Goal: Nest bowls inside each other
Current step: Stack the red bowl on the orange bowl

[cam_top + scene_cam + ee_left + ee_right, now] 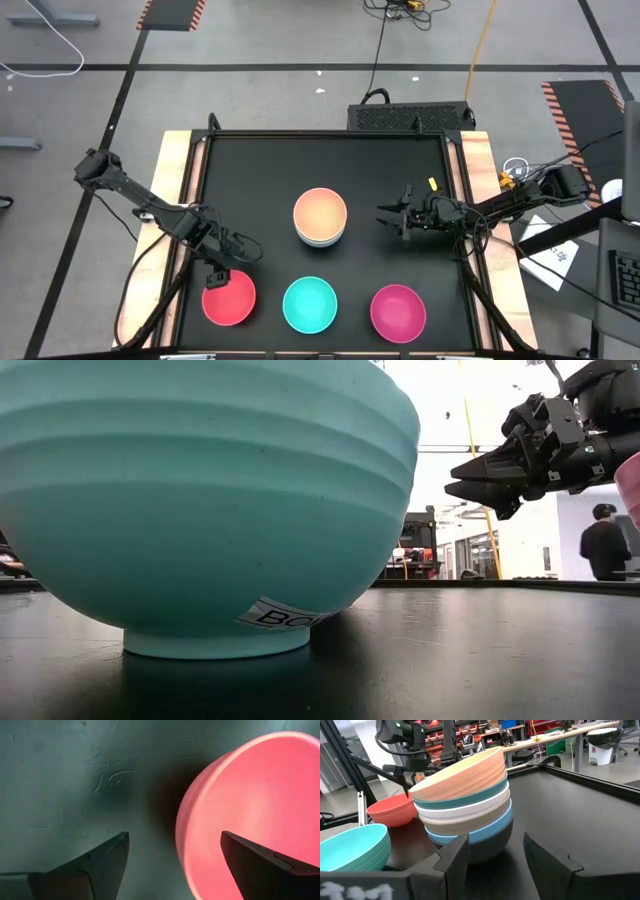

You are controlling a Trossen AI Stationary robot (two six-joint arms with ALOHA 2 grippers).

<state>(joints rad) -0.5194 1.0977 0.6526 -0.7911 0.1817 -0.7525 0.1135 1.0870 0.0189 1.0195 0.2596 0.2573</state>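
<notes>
The left tool (222, 268), fingers apart, straddles the rim of the red-pink bowl (229, 300) near the bench's (260, 170) front left corner. The right tool (392, 214), also apart, hovers beside the central stack of bowls (320, 218).

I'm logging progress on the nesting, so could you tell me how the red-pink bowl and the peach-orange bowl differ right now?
The red-pink bowl sits alone at the table's front left; the peach-orange bowl tops a nested stack at the centre. The open left gripper straddles the red-pink bowl's rim, while the open right gripper only faces the stack the peach-orange bowl tops, apart from it. Both are upright, empty and alike in shape.
</notes>
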